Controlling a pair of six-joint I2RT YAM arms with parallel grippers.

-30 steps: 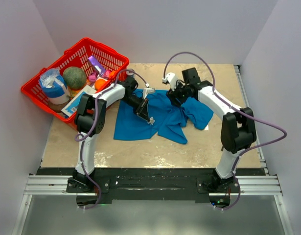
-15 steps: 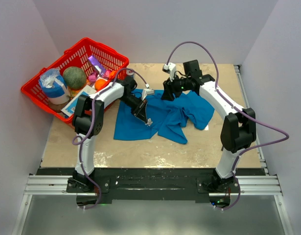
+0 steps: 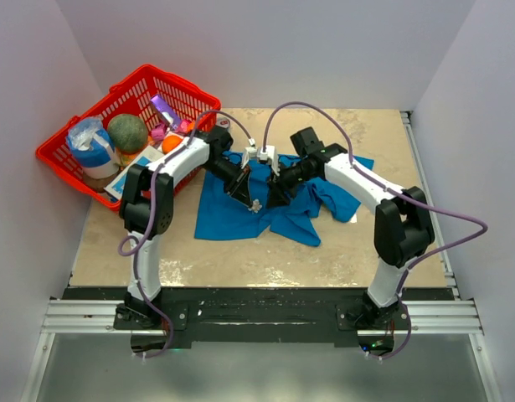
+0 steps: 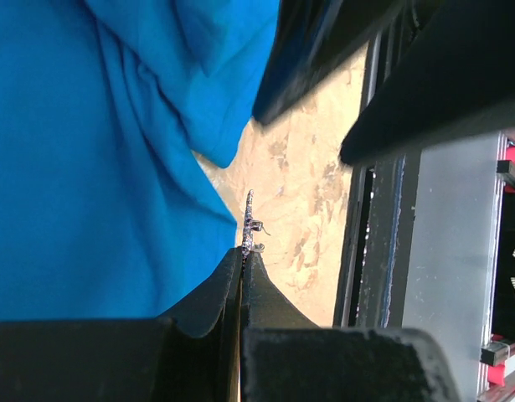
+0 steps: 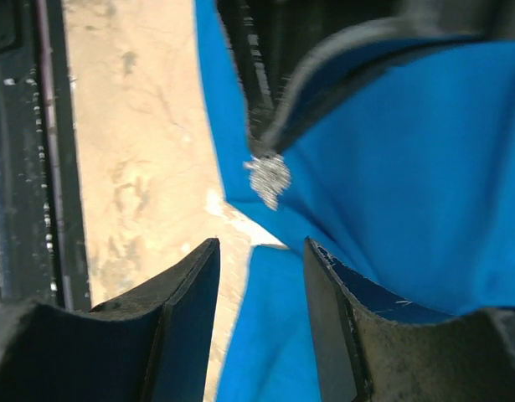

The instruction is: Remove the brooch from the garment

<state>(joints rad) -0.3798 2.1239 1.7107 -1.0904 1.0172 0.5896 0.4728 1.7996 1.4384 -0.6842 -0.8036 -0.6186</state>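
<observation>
The blue T-shirt [image 3: 240, 209] lies crumpled on the tan table. My left gripper [image 3: 250, 201] is shut on the small silvery brooch [image 3: 255, 205], which sticks out edge-on past the fingertips in the left wrist view [image 4: 248, 228], right by the blue cloth [image 4: 98, 167]. My right gripper [image 3: 272, 198] is open, close beside the left one over the shirt. In the right wrist view the brooch [image 5: 268, 178] shows as a sparkly cluster ahead of the open fingers [image 5: 186, 293], against the shirt [image 5: 408, 184].
A red basket [image 3: 73, 155] with a green ball, a taped roll and small packets stands at the table's back left. Grey walls close in on both sides. The table's metal front rail [image 3: 257, 314] runs along the near edge.
My right arm has swung left and down from the back of the shirt, with its gripper now beside the left gripper at the brooch. The left gripper has stayed nearly in place.
</observation>
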